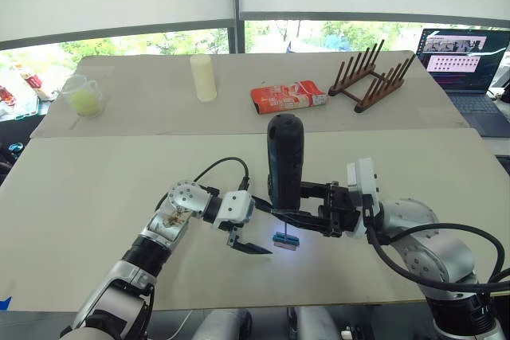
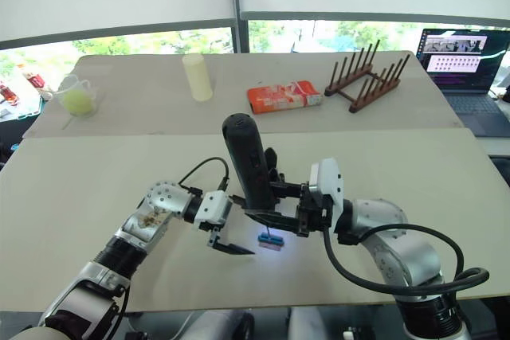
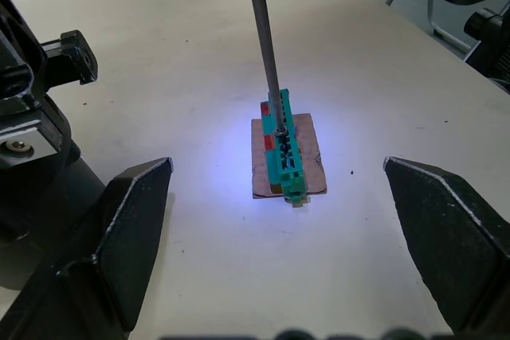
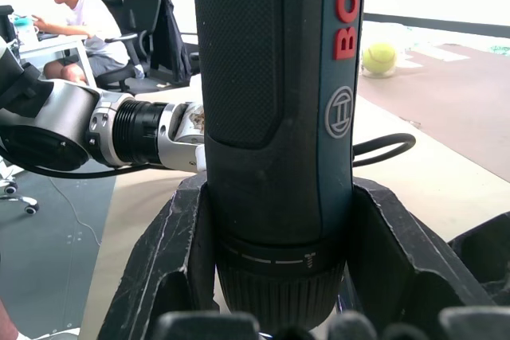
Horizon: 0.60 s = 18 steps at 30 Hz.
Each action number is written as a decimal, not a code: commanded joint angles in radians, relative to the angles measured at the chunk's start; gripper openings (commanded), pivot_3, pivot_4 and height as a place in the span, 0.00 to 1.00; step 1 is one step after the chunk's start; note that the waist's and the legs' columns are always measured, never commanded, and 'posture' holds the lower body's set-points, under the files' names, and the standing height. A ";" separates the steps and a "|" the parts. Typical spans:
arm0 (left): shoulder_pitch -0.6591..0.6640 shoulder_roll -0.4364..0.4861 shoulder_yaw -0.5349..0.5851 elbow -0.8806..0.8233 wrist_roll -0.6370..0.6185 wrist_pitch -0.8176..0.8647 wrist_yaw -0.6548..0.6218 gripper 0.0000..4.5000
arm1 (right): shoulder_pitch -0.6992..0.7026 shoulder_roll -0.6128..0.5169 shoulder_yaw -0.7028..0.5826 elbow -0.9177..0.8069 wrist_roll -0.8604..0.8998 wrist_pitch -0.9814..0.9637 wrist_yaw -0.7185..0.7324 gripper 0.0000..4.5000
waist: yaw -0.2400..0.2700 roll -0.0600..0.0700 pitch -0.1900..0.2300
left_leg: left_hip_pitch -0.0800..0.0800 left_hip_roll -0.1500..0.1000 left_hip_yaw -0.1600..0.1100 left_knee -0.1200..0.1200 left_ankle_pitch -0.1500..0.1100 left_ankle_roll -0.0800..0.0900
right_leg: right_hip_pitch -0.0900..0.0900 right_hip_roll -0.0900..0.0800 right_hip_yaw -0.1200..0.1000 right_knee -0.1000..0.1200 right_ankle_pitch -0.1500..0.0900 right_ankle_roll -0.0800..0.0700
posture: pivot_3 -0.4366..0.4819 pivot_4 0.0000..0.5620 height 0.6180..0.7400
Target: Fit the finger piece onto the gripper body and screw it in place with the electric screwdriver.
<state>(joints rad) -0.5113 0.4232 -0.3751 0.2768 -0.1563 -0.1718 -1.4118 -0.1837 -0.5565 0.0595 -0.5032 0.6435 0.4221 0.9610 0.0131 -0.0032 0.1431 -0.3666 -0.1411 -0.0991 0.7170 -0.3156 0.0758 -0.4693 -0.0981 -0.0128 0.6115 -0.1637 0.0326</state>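
My right gripper (image 1: 280, 211) is shut on the electric screwdriver (image 1: 285, 161), a thick black cylinder held upright over the near middle of the table. Its thin metal bit (image 3: 263, 37) comes down onto a small green-and-brown block (image 3: 287, 157) lying flat in a patch of bluish light. My left gripper (image 1: 251, 246) is open just left of the block, low over the table, one finger (image 3: 135, 228) on each side of it and apart from it. The finger piece and the gripper body are in view.
Along the far table stand a wooden peg rack (image 1: 374, 77), a red package (image 1: 288, 95), a pale yellow cylinder (image 1: 203, 77) and a clear jug with green contents (image 1: 84, 95). A laptop (image 1: 466, 57) is at the far right. A seated person (image 4: 72, 13) shows beyond the table.
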 commanded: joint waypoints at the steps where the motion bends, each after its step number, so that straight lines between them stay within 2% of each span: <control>1: -0.009 0.000 0.005 -0.022 -0.001 -0.017 0.003 1.00 | -0.010 -0.001 -0.012 -0.016 0.008 -0.026 0.011 0.42 | 0.000 0.000 0.000 | 0.000 0.000 0.000 0.000 0.000 0.000 | 0.000 0.000 0.000 0.000 0.000 0.000 | 0.48 0.27 1.00; 9: -0.014 -0.002 0.010 -0.011 -0.002 -0.017 0.012 1.00 | -0.003 -0.007 -0.016 -0.053 0.023 -0.016 0.006 0.42 | 0.000 0.000 0.000 | 0.000 0.000 0.000 0.000 0.000 0.000 | 0.000 0.000 0.000 0.000 0.000 0.000 | 0.48 0.27 1.00; 18: 0.018 0.036 0.065 -0.053 -0.040 0.054 0.036 1.00 | -0.100 -0.047 -0.071 -0.125 0.128 0.072 -0.040 0.42 | -0.001 0.000 0.000 | 0.000 0.000 0.000 0.000 0.000 0.000 | 0.000 0.000 0.000 0.000 0.000 0.000 | 0.48 0.27 1.00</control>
<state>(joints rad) -0.5000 0.4465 -0.3408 0.2605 -0.1649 -0.1259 -1.3837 -0.2554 -0.5970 0.0390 -0.5669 0.7148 0.4893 0.9316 0.0120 -0.0032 0.1432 -0.3666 -0.1409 -0.0991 0.7167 -0.3157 0.0757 -0.4696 -0.0981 -0.0127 0.6114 -0.1637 0.0326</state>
